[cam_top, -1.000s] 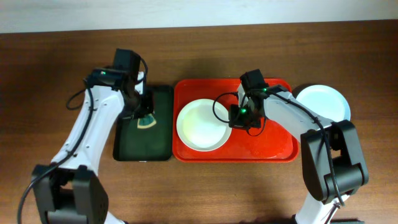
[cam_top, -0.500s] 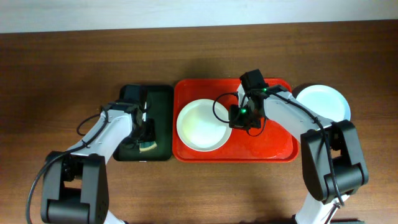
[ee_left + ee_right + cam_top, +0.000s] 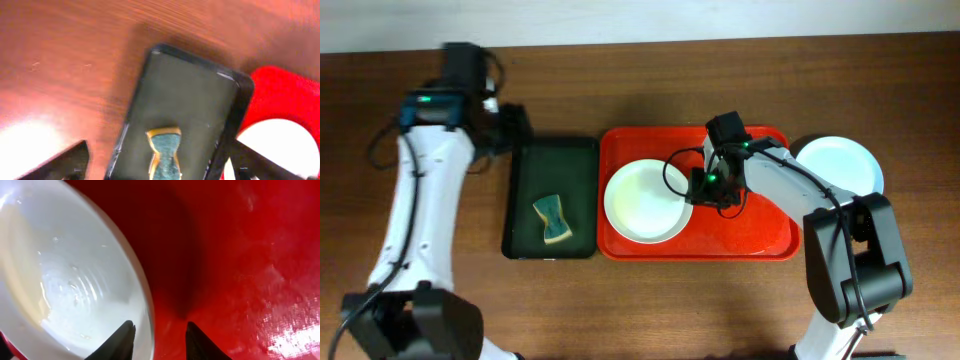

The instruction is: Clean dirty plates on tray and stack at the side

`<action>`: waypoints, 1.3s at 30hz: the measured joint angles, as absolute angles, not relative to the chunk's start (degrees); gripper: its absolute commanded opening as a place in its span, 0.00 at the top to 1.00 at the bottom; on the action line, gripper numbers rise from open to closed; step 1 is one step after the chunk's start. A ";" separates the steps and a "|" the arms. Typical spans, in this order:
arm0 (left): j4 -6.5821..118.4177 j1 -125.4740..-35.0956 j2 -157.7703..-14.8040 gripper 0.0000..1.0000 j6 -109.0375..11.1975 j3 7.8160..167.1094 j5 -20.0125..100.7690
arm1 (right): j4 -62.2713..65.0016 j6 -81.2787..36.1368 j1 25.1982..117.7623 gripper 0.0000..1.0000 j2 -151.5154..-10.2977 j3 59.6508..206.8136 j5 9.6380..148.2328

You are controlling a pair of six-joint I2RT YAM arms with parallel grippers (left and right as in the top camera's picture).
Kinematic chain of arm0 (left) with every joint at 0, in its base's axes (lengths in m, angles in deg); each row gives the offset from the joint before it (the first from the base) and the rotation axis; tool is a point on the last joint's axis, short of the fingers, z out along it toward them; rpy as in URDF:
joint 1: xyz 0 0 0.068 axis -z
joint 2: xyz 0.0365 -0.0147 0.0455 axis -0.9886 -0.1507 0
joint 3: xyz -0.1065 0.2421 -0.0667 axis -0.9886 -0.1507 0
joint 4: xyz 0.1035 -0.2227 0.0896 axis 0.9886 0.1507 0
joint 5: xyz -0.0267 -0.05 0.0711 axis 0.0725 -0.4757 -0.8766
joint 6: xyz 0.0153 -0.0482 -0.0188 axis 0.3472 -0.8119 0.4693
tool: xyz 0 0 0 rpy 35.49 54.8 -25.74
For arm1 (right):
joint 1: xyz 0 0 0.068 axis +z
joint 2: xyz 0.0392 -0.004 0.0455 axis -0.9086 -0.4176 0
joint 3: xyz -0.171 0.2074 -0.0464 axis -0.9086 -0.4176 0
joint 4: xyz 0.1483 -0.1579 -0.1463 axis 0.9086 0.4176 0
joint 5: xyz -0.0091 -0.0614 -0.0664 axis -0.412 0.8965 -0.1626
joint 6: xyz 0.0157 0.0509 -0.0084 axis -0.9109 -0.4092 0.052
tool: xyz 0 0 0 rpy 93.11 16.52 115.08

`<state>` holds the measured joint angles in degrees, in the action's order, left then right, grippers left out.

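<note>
On the red tray (image 3: 760, 225) lies one pale plate (image 3: 642, 200), on its left half. My right gripper (image 3: 705, 188) sits low at that plate's right rim. In the right wrist view, the right gripper (image 3: 159, 340) has its jaws apart astride the plate's rim (image 3: 146, 305), one finger over the plate (image 3: 60, 275) and the other over the red tray (image 3: 240, 255). A second pale plate (image 3: 838, 165) rests on the table just right of the tray. My left gripper (image 3: 512, 128) hangs wide open and empty above the back left corner of the dark green tray.
A green and yellow sponge (image 3: 553, 218) lies loose on the dark green tray (image 3: 535, 170), left of the red tray. The left wrist view shows the sponge (image 3: 165, 152) on that dark green tray (image 3: 190, 90) below the open left gripper (image 3: 160, 145).
My left gripper opened, left the sponge on the dark green tray and rose away to the back left. My right gripper's jaws parted at the plate's rim.
</note>
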<state>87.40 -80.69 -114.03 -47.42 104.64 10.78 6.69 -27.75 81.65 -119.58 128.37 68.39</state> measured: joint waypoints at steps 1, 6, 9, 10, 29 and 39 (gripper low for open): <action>88.21 -82.81 -113.60 0.01 -47.77 105.10 10.74 | 5.75 -27.75 81.65 0.66 -119.58 128.04 68.52; 90.94 -86.74 -113.42 0.01 -48.32 105.14 10.59 | 4.44 -27.71 81.65 0.92 -119.60 126.73 68.89; 90.97 -86.94 -113.42 0.01 -48.32 105.14 10.59 | 4.37 -27.97 81.83 0.96 -119.58 126.73 68.96; 90.97 -86.92 -113.42 0.01 -48.30 105.14 10.59 | 4.35 -27.86 81.83 0.96 -119.58 126.73 68.94; 90.99 -86.92 -113.42 0.01 -48.32 105.14 10.59 | 15.28 -27.73 80.96 0.96 -119.63 134.18 69.31; 90.97 -86.92 -113.42 0.01 -48.32 105.14 10.61 | 31.56 -28.21 80.93 0.96 -119.69 156.74 73.09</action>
<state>90.97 -86.92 -113.42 -48.32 105.14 10.61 31.56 -28.21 80.93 -119.69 156.74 73.09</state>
